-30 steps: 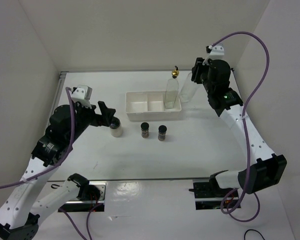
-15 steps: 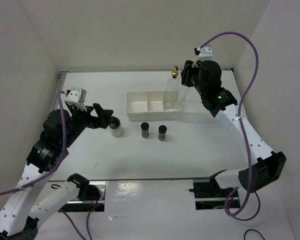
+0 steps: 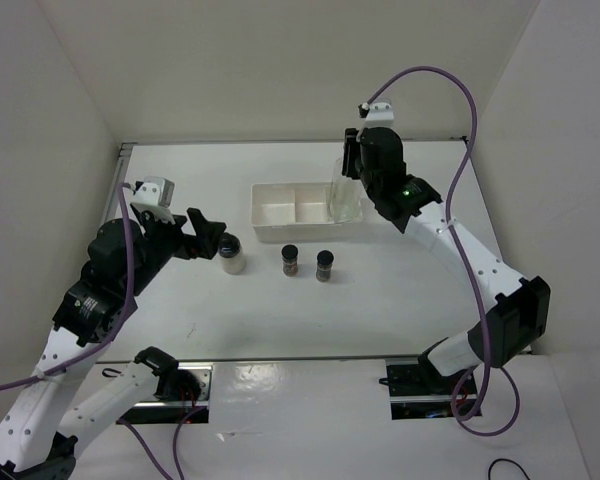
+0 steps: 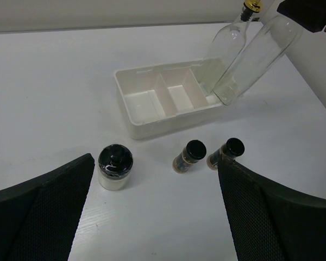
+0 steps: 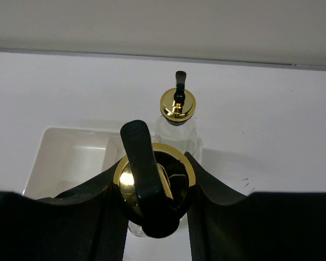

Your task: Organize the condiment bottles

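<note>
Tall glass bottle (image 4: 255, 60), tilted, base at white tray (image 4: 168, 120) right end.
My right gripper (image 5: 152, 209) sits clamped round its gold-spouted neck, a finger on either side.

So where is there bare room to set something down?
Free: the tray's left and middle compartments, and the table strip between the dark jars and the near edge. Crowded: the tray's right end, where one tall bottle stands and the right pincer holds a second bottle tilted beside it; also around the whitish jar, with the open left pincer close.
</note>
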You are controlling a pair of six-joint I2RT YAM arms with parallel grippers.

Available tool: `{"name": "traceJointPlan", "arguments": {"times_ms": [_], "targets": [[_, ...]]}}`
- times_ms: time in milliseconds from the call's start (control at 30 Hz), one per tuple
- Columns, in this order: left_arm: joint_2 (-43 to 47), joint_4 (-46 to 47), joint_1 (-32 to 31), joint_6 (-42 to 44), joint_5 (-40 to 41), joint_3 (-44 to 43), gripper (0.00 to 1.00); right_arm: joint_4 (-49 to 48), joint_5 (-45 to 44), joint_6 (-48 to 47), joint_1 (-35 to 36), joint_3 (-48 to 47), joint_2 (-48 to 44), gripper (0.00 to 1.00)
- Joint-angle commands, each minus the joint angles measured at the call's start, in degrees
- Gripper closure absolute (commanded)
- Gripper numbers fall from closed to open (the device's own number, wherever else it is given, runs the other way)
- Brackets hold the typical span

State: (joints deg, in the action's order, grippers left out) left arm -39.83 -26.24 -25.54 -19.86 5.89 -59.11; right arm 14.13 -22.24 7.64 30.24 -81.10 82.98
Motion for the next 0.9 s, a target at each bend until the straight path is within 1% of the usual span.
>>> {"name": "traceJointPlan", "arguments": {"times_ms": [0, 233, 433, 533, 867], "targets": [[0.8, 0.6, 0.3, 0.0, 1.0, -0.5, 0.00, -7.9, -5.5, 0.4, 0.3, -4.0, -0.5, 0.81], [0.8, 1.1, 0.3, 0.0, 1.1, 0.0, 0.00, -8.9, -8.1, -0.1, 0.3, -4.5, 1.2, 0.80], [0.3, 1.1, 0.3, 0.0, 1.1, 0.0, 0.00, -12.3, -10.5, 0.5, 0.3, -1.9, 3.1, 0.80], [-0.2, 1.1, 0.3, 0.0, 1.1, 0.0, 0.00, -13.5, -11.1, 2.7, 0.3, -1.3, 3.6, 0.80], [-0.2, 1.1, 0.3, 0.5, 1.1, 0.0, 0.00, -16.6, -11.6, 8.3, 0.3, 4.6, 4.1, 0.79]]}}
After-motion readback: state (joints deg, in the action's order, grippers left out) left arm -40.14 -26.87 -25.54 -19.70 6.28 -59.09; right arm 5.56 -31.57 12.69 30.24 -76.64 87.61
